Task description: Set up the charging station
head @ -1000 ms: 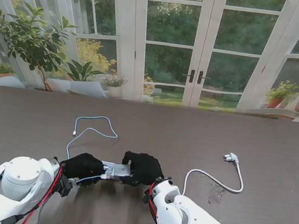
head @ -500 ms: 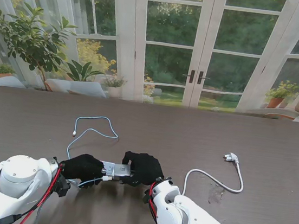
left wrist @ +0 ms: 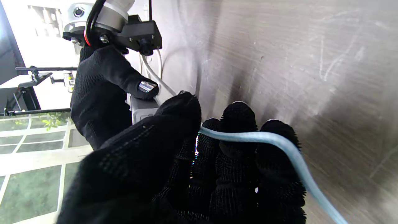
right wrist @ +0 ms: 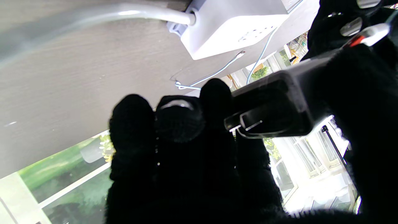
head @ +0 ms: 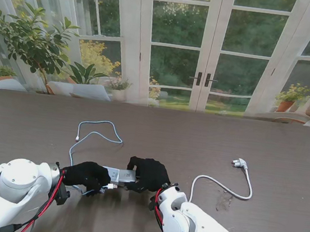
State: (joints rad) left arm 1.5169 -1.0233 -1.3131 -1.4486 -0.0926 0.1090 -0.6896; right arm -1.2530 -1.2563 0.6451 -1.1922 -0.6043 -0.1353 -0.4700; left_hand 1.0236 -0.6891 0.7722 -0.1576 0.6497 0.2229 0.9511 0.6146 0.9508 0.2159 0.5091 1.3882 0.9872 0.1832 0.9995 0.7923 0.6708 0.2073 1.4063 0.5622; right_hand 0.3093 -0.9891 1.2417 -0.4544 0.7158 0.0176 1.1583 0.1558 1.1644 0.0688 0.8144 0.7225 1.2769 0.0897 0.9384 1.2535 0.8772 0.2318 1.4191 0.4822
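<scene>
My right hand [head: 149,174] is shut on a grey charger block [head: 123,175], held just above the table. In the right wrist view the charger block [right wrist: 273,109] sits between thumb and fingers. My left hand [head: 86,175] is shut on the plug end of a light blue cable [head: 99,134]. Its white connector [head: 111,186] is beside the block's near left corner; I cannot tell whether it is inserted. The blue cable [left wrist: 264,138] runs over my left fingers. The white power strip [right wrist: 236,28] lies on the table beyond my right fingers and shows between my hands in the stand view.
The power strip's white cord [head: 220,186] curves right to its plug [head: 240,163] on the dark wooden table [head: 286,149]. The blue cable's free end [head: 77,138] lies to the left, farther from me. Glass doors and plants stand beyond the far edge.
My left hand has shifted slightly nearer to me with the cable, and the white connector shows a little more. The right hand and charger block have stayed put.
</scene>
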